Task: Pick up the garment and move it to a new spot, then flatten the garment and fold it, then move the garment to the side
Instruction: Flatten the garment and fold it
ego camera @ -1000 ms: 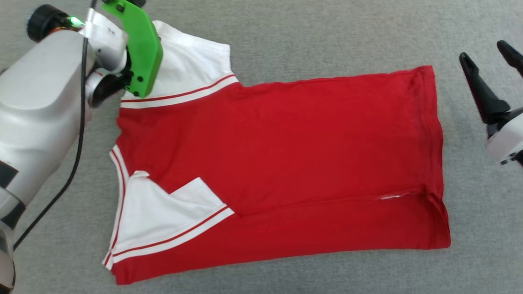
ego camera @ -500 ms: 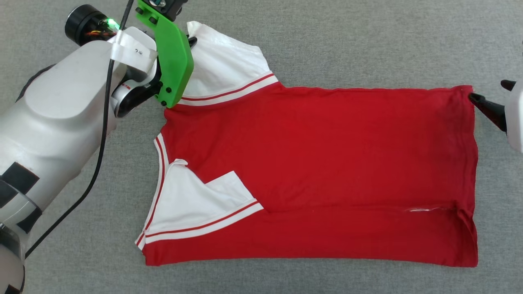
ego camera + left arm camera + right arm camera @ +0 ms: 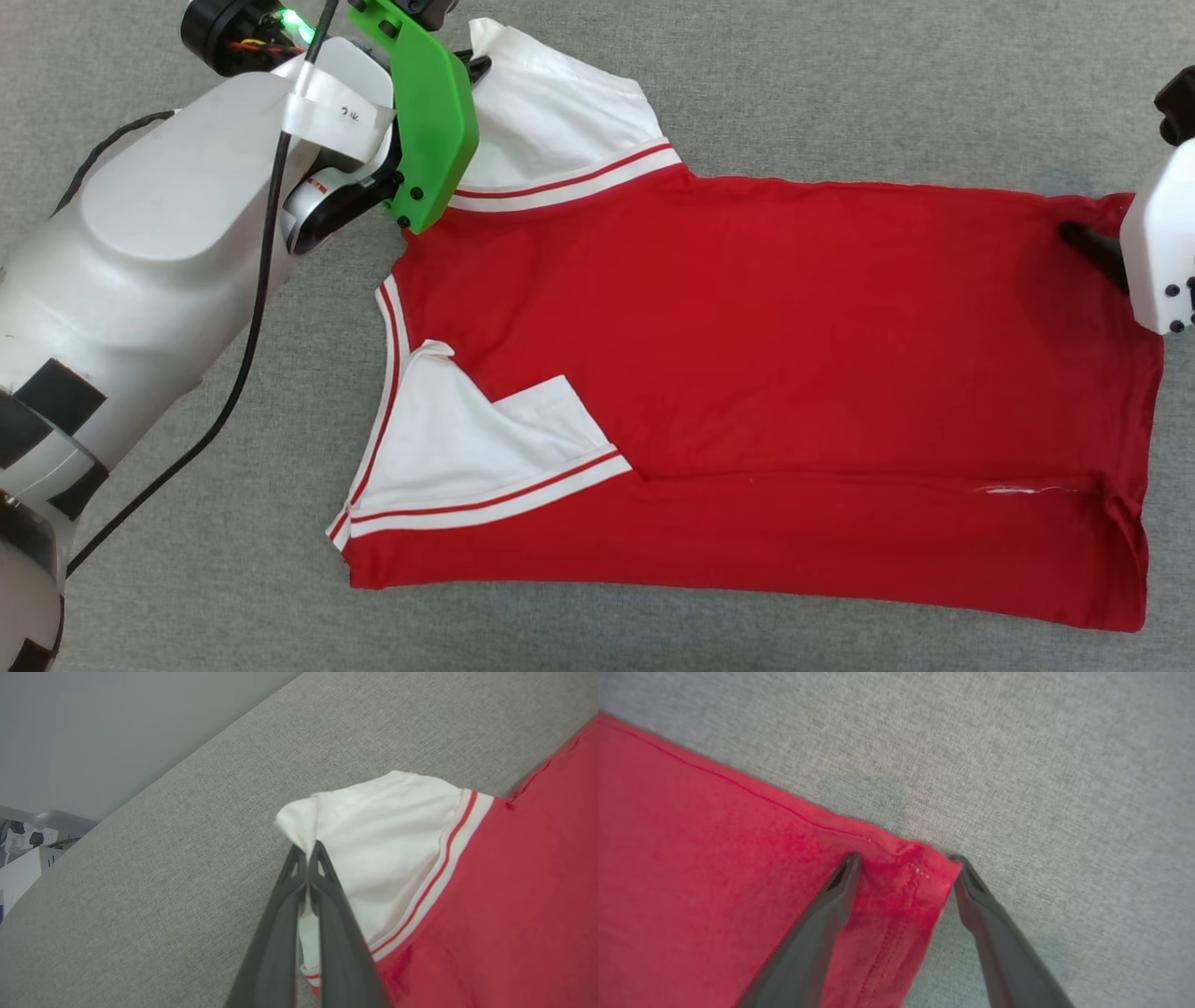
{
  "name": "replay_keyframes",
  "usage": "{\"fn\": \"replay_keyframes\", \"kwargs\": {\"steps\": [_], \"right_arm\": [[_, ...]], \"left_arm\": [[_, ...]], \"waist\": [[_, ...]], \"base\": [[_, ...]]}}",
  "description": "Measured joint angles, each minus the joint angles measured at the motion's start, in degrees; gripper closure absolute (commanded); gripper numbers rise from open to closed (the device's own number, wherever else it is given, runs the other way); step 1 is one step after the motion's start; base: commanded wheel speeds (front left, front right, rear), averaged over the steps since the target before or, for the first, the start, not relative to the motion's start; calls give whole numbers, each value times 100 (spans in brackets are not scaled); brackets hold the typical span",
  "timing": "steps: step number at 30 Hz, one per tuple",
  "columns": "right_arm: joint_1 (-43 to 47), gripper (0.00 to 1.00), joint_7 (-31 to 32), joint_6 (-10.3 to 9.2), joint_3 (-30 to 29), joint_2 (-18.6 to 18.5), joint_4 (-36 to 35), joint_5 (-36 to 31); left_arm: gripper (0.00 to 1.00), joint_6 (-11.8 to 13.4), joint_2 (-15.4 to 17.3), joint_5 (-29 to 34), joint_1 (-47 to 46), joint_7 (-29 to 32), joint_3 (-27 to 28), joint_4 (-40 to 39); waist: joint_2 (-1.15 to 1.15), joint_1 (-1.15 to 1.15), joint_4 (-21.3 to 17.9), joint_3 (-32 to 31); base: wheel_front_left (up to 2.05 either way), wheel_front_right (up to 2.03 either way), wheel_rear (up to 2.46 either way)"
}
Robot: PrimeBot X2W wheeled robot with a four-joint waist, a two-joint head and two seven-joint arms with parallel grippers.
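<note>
- The left gripper (image 3: 307, 851) is pinched tight on the white sleeve (image 3: 373, 849) of the red T-shirt (image 3: 747, 355).
- The right gripper (image 3: 906, 861) gapes wide, straddling its hem corner (image 3: 920, 877).
- The T-shirt lies flat on a grey fabric surface (image 3: 840, 84).

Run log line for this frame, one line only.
left gripper: shut on garment sleeve corner | right gripper: open, straddling hem corner | garment: spread on grey surface

Probably an indoor lab or workroom: wide grey fabric-covered table (image 3: 794, 75), plain pale wall (image 3: 117, 728) behind it, plugged socket (image 3: 29, 837) and white box (image 3: 23, 877) past the edge.
</note>
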Motion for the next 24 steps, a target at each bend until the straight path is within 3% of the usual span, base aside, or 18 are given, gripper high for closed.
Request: {"fn": "replay_keyframes", "kwargs": {"steps": [4, 5, 6, 7, 14, 24], "right_arm": [[-26, 0, -212, 1, 132, -40, 135, 207], [-42, 56, -292, 1, 186, -54, 164, 229], [-50, 94, -370, 1, 238, -69, 194, 233], [-70, 100, -466, 1, 330, -98, 209, 229], [-92, 100, -1389, 9, 595, -10, 408, 246], [454, 100, -2561, 9, 544, -2, 459, 430]], "left_arm": [[100, 0, 12, 9, 2, -29, -14, -14], [100, 0, 16, 9, 4, -48, -16, -16], [100, 0, 24, 8, 7, -49, -18, -15], [100, 0, 36, 7, 11, -57, -19, -15], [100, 0, 176, -23, 172, -105, -29, -32], [100, 0, 378, -116, 796, -201, -37, -313]], "waist": [[0, 0, 22, 7], [0, 0, 13, -10], [0, 0, 3, -23], [0, 0, -13, -40], [0, 0, -99, -288], [0, 0, -125, -946]], "base": [[0, 0, 0], [0, 0, 0], [0, 0, 0], [0, 0, 0], [0, 0, 0], [0, 0, 0]]}}
